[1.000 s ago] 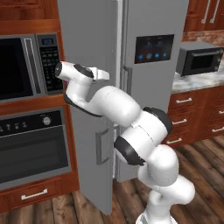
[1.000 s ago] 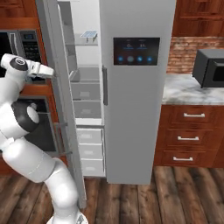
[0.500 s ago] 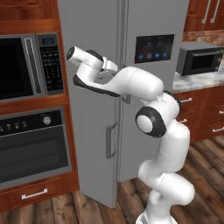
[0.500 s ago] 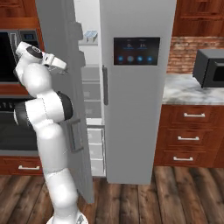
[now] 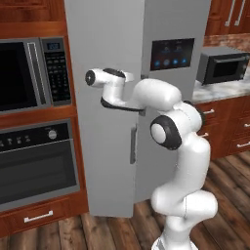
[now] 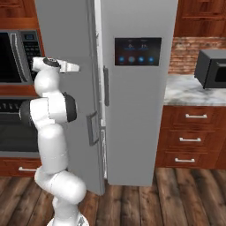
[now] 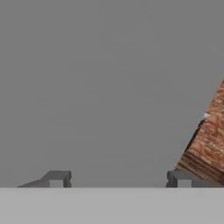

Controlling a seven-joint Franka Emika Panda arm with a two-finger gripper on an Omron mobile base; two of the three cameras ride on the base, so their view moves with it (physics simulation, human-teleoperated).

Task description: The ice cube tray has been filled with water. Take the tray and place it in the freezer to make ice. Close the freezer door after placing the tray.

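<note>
Gripper [image 7: 117, 178] wide apart, holding nothing, pressed vs freezer door [image 6: 66, 44], which is nearly shut w/ thin gap left at fridge edge; tray hidden, prob. already inside, so only final push left.

No text, brand or number is reading clearly anywhere in these pictures. The dark dispenser panel [image 6: 138, 51] on the wider refrigerator door is showing a row of small blue glowing icons and two faint pale marks above them, all too small to make out. The keypad of the built-in microwave [image 5: 57, 73] is carrying rows of pale button markings and a tiny lit display at its top edge, too blurred to read. The control strip of the black oven [image 5: 29, 139] is showing small white marks, likewise unreadable.
</note>
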